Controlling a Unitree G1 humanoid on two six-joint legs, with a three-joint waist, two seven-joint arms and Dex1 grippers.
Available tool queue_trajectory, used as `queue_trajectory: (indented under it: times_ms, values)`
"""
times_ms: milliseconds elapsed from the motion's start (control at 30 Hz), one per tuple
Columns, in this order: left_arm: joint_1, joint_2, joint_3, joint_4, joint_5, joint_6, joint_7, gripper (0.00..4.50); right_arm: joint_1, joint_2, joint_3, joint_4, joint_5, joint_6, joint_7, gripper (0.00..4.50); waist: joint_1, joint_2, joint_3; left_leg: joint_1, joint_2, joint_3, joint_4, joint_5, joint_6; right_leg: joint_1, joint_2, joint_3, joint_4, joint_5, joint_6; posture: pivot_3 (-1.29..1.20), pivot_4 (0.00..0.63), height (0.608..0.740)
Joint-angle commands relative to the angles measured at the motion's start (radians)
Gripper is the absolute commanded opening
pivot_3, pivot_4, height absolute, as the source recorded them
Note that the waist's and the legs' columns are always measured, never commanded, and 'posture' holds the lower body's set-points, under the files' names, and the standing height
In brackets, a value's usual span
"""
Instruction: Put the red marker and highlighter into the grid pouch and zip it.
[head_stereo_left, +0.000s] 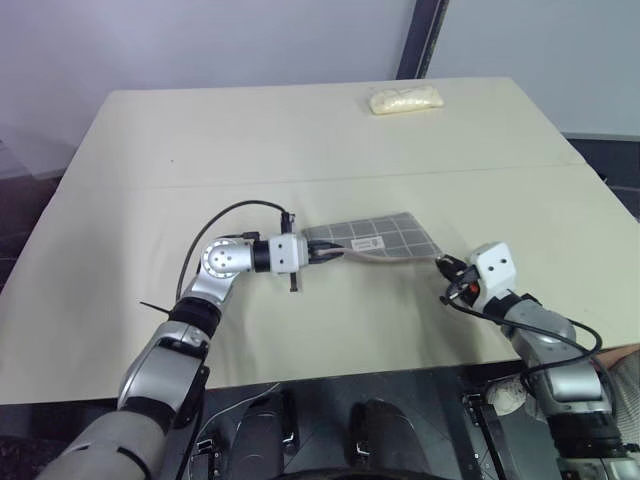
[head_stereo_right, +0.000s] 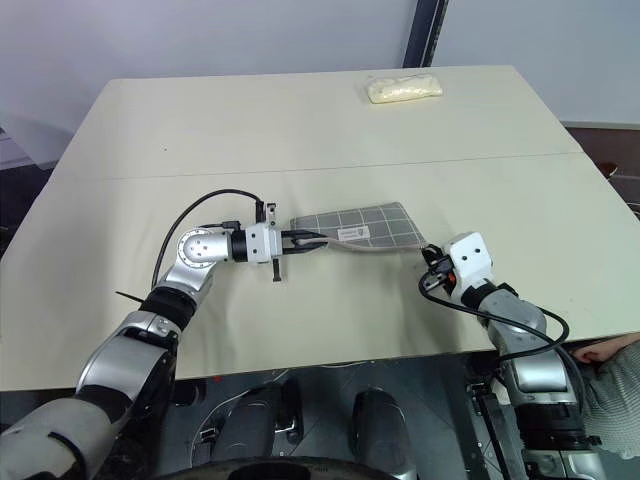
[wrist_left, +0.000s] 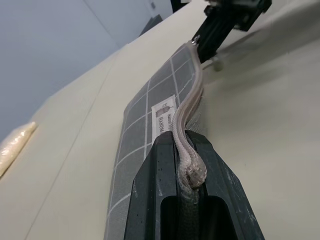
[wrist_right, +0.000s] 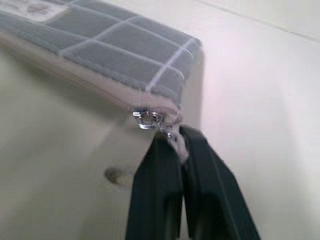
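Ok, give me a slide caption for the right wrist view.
Right hand pinches the zipper pull at the grid pouch corner.

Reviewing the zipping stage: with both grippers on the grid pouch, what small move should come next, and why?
Probably release. The right gripper is shut on the pull cord with the slider at the grid pouch corner, so the zipper looks closed; the left gripper is shut on the other end. Marker and highlighter are presumably inside.

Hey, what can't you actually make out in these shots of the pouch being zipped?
- Anything inside the grid pouch: its fabric hides it.
- Label text on the pouch: too small, blurred.
- What the right gripper pinches at the zipper slider, right wrist view: blurred, its fingers cover it.
- Cream bag contents: far off, too small.
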Motion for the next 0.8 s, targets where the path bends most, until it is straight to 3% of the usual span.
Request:
queue_trajectory:
  times_ms: [33, 67, 233, 300, 433, 567, 800]
  values:
    - [-0.010, 0.042, 0.095, 0.020, -0.129, 0.176, -0.096, 0.81, 0.000, 0.016, -0.069, -0.010, 0.020, -0.005, -0.030, 0.68, -0.001, 0.000, 0.000, 0.000, 0.000, 0.000, 0.000, 0.000, 0.000, 0.000, 0.000, 0.000, 0.000, 0.000, 0.000, 0.00, 0.150, 0.740]
    - [-0.010, 0.039, 0.101, 0.017, -0.127, 0.173, -0.077, 1.12, 0.000, 0.025, -0.057, -0.023, 0.023, 0.001, -0.024, 1.00, -0.001, 0.000, 0.000, 0.000, 0.000, 0.000, 0.000, 0.000, 0.000, 0.001, 0.000, 0.000, 0.000, 0.000, 0.000, 0.00, 0.150, 0.740]
    - [-0.017, 0.030, 0.175, 0.012, -0.133, 0.207, 0.048, 3.71, -0.002, 0.030, -0.075, -0.039, 0.015, 0.001, -0.035, 3.56, 0.007, 0.000, 0.000, 0.000, -0.001, 0.000, 0.000, 0.000, 0.000, 0.002, 0.000, 0.000, 0.000, 0.000, 0.000, 0.00, 0.150, 0.740]
    - [-0.004, 0.050, 0.206, 0.009, -0.147, 0.218, 0.060, 4.50, 0.023, 0.012, -0.094, -0.073, 0.049, 0.015, 0.006, 4.47, 0.005, 0.000, 0.000, -0.001, -0.001, 0.000, 0.001, 0.000, 0.000, 0.003, -0.001, 0.000, 0.000, 0.000, 0.001, 0.00, 0.150, 0.740]
    - [0.045, 0.097, 0.286, -0.080, -0.241, 0.367, 0.039, 4.50, 0.193, -0.002, -0.149, -0.307, 0.264, 0.064, 0.162, 4.47, 0.002, 0.000, 0.000, 0.000, -0.001, 0.000, -0.001, 0.000, 0.000, 0.003, -0.001, 0.000, -0.001, 0.000, 0.001, 0.00, 0.150, 0.740]
    - [0.105, 0.173, 0.345, -0.179, -0.325, 0.666, 0.038, 4.50, 0.343, -0.020, -0.238, -0.415, 0.350, 0.114, 0.196, 4.47, -0.001, 0.000, 0.000, 0.001, 0.000, -0.001, -0.003, 0.000, 0.000, 0.003, 0.000, 0.000, 0.000, 0.000, 0.000, 0.00, 0.150, 0.740]
    - [0.214, 0.258, 0.366, -0.269, -0.307, 0.728, 0.044, 4.50, 0.358, -0.053, -0.333, -0.408, 0.382, 0.140, 0.198, 4.47, 0.005, 0.000, 0.000, 0.003, 0.000, -0.001, -0.001, -0.002, -0.003, 0.003, -0.002, 0.001, -0.005, -0.001, -0.006, 0.00, 0.150, 0.740]
